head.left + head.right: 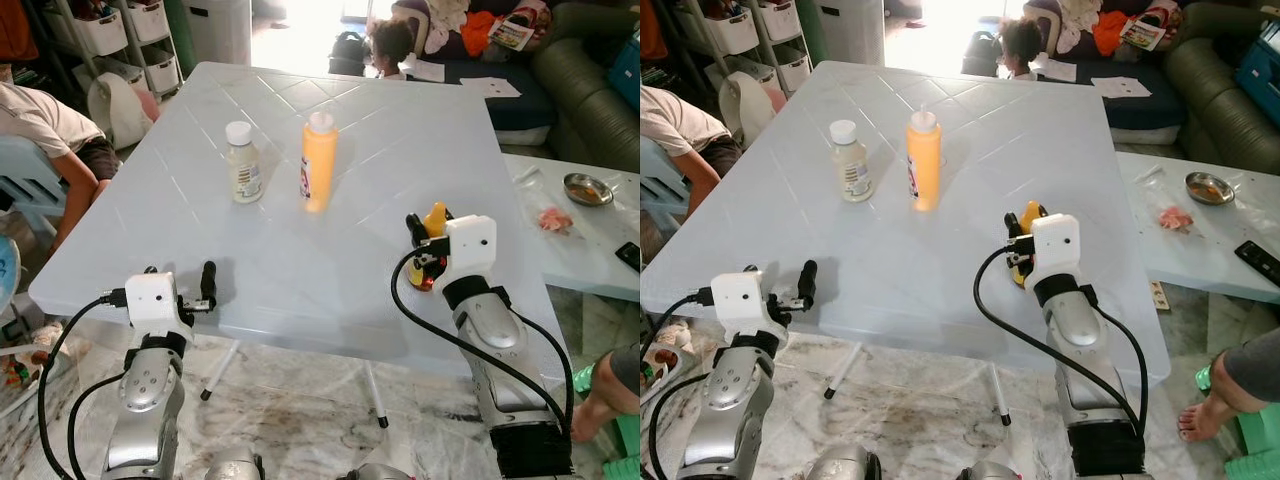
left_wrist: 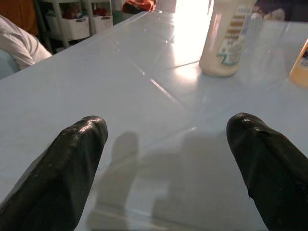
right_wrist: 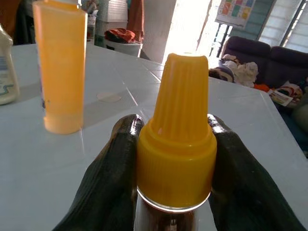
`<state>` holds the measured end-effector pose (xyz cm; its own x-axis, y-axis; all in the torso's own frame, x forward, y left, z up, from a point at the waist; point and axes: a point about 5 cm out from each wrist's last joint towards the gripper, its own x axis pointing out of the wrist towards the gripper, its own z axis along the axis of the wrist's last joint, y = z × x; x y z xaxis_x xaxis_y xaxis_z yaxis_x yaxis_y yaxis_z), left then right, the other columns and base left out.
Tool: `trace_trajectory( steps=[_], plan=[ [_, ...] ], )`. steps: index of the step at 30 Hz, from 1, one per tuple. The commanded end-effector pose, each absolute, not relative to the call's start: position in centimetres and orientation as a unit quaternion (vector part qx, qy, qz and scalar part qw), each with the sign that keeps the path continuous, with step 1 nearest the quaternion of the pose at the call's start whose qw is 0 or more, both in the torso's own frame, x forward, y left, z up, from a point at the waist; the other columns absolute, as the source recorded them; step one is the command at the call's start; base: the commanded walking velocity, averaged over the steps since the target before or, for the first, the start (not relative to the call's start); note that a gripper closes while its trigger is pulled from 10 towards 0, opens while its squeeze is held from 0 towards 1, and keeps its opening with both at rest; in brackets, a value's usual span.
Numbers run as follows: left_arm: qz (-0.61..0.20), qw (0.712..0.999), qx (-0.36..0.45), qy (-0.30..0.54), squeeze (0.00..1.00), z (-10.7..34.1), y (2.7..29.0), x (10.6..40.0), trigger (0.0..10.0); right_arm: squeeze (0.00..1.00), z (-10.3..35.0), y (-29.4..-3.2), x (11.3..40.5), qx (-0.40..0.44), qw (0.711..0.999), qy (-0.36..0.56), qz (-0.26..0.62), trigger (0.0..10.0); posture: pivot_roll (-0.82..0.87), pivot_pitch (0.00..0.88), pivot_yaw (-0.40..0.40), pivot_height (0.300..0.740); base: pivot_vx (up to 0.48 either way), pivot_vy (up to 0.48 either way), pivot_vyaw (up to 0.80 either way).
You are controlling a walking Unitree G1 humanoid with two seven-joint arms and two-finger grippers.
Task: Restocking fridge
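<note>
On the pale blue table (image 1: 350,140) stand a tall orange bottle (image 1: 318,162) and, left of it, a short cream bottle (image 1: 242,163) with a white cap. My right gripper (image 1: 428,252) sits over the table's near right part, shut on a small bottle with a yellow cone cap (image 3: 176,149); the black fingers (image 3: 111,178) press its neck on both sides. My left gripper (image 1: 205,285) hovers at the table's near left edge, open and holding nothing, its fingertips (image 2: 72,159) wide apart, with the cream bottle (image 2: 226,38) ahead of it.
A person (image 1: 45,125) leans in at the left of the table, and another person's head (image 1: 390,42) shows beyond the far edge. A second low table (image 1: 580,220) with a metal bowl (image 1: 587,188) stands to the right. A bare foot (image 1: 600,395) is on the floor at right.
</note>
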<state>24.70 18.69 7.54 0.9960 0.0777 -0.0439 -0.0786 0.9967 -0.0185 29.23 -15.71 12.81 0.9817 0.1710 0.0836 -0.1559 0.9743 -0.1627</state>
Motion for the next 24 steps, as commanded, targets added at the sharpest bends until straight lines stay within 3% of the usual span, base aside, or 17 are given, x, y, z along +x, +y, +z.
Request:
trace_trajectory(
  steps=[1,3,7,17,24],
  plan=[
    [0.023,1.000,-0.013,0.015,0.00,8.0,18.4,24.8,10.0,0.00,13.4,-16.0,29.6,-0.112,0.990,-0.059,0.067,10.0,0.00,0.000,-0.054,0.740,0.000,0.000,0.00],
    [0.020,1.000,-0.018,0.015,0.00,8.0,18.3,24.7,10.0,0.00,13.4,-16.1,29.6,-0.134,0.987,-0.067,0.060,10.0,0.00,0.000,-0.054,0.740,0.000,0.000,0.00],
    [0.012,1.000,-0.022,-0.010,0.00,9.3,18.0,24.9,10.0,0.00,12.8,-16.2,29.3,-0.034,0.996,-0.042,0.066,10.0,0.00,0.000,-0.051,0.740,0.000,0.000,0.00],
    [-0.008,0.999,-0.036,-0.009,0.00,10.2,18.1,24.3,10.0,0.00,12.7,-17.3,28.4,-0.052,0.996,-0.045,0.053,10.0,0.00,0.000,-0.048,0.740,0.000,0.000,0.00],
    [-0.008,0.999,-0.037,0.000,0.00,9.9,18.0,24.5,10.0,0.00,13.1,-16.9,29.0,-0.050,0.996,-0.054,0.058,10.0,0.01,0.000,-0.046,0.740,-0.293,0.000,0.00]
  ],
)
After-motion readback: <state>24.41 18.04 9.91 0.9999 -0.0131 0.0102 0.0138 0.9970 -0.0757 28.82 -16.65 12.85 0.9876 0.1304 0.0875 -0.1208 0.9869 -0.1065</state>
